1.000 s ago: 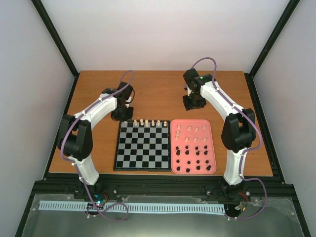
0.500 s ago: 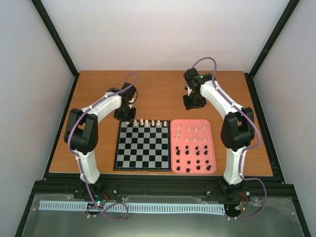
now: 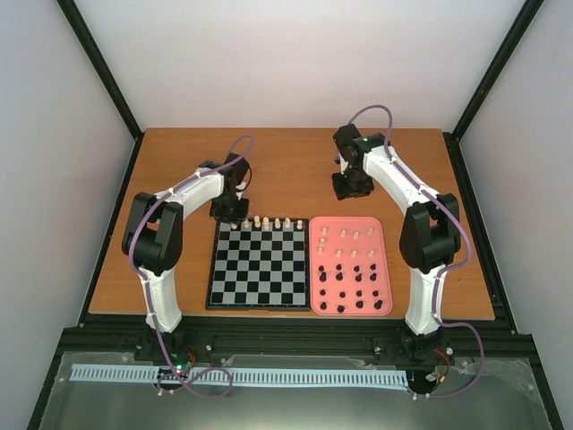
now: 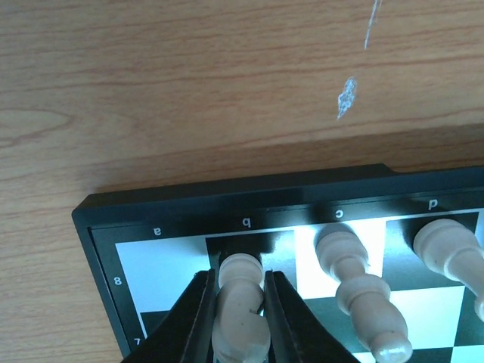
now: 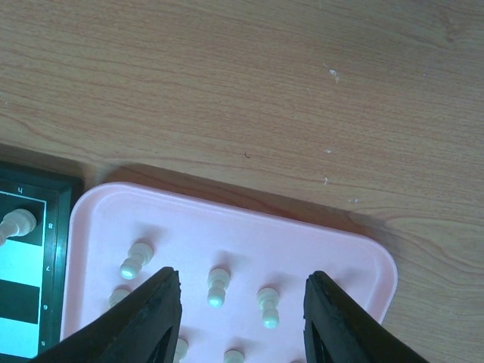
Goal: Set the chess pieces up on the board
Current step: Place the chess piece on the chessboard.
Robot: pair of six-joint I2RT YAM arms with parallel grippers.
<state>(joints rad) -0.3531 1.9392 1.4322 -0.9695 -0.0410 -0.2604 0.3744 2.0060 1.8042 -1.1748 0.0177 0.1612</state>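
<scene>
Chess pieces (image 3: 267, 222) in cream are lining up along the far row of the board (image 3: 258, 273). One more cream piece (image 4: 242, 321) is now coming down on the second square from the left corner, the one lettered b. The left gripper (image 4: 237, 283) is squeezing it between narrow jaws, with its base seeming to be meeting the square. The corner square beside it is lying bare.

A second ago that gripper was hanging higher over almost the same spot, and the row was showing six pieces. It has since come down toward the board, so a seventh is joining them. I judge the placing is almost done and only the release is left.

Further out, the right gripper (image 5: 242, 281) is hovering part open and empty over the far end of the pink tray (image 5: 302, 234), where it was a second ago. It is waiting above loose cream pieces. Black pieces (image 3: 358, 291) are filling the tray's near half, so most of the setting-up is waiting to be done.
</scene>
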